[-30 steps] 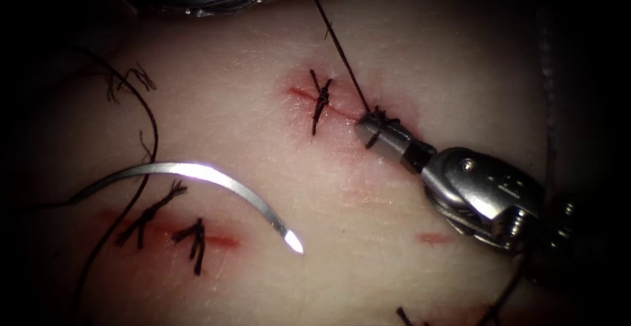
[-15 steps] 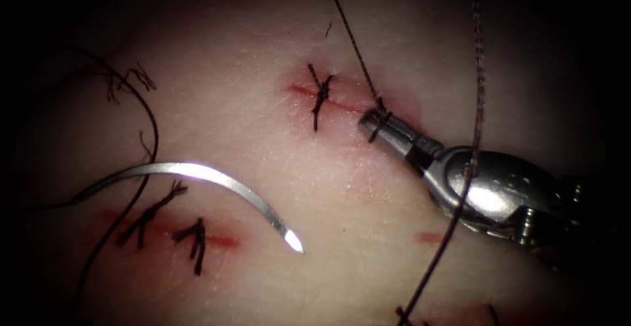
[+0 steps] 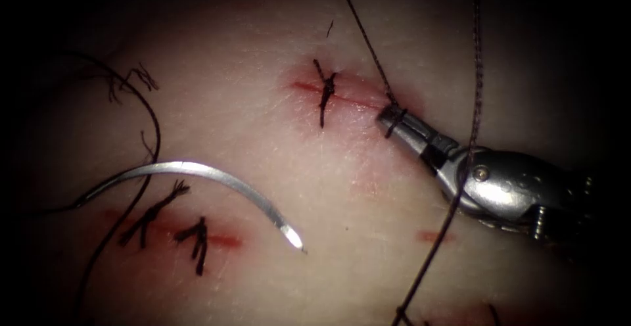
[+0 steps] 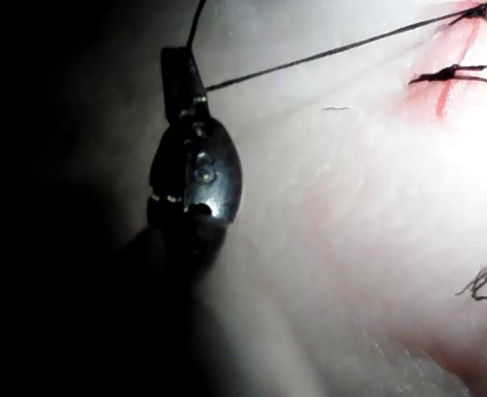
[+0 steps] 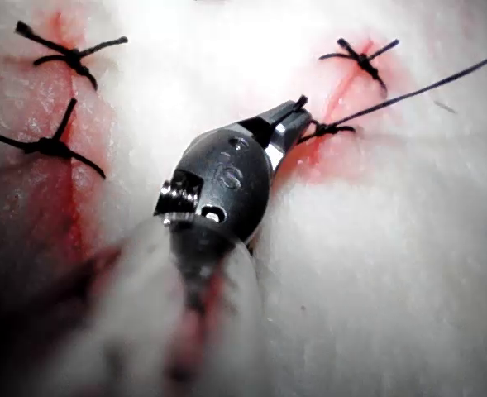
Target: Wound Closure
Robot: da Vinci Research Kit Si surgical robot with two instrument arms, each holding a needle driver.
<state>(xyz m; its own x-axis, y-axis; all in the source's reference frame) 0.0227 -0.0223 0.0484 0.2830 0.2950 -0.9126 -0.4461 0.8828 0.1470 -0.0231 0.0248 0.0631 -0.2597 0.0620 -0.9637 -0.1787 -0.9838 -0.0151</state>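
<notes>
We have the right tool [image 3: 393, 119] with its jaws closed down at the knot [image 3: 394, 117] on the right end of the upper cut [image 3: 348, 99], gripping the thread there; the right wrist view shows the same tool [image 5: 297, 112] pinched at that knot [image 5: 326, 129]. From the knot a taut strand of thread [image 3: 365, 37] runs up and away, and in the left wrist view we see it [image 4: 326, 54] stretched straight to the left tool [image 4: 181, 70], whose jaws are clamped on it. A second strand [image 3: 474, 69] hangs down across the right tool's wrist. To the left along the same cut sits a finished stitch [image 3: 325, 89]. The needle [image 3: 197, 171] lies free on the tissue [image 3: 368, 247], well left of the tools, held by neither, not in the tissue, its tip [image 3: 294, 238] pointing down and right, above a lower cut [image 3: 217, 239] with two tied stitches [image 3: 197, 234]. Red fluid [image 3: 434, 237] marks the tissue nearby.
</notes>
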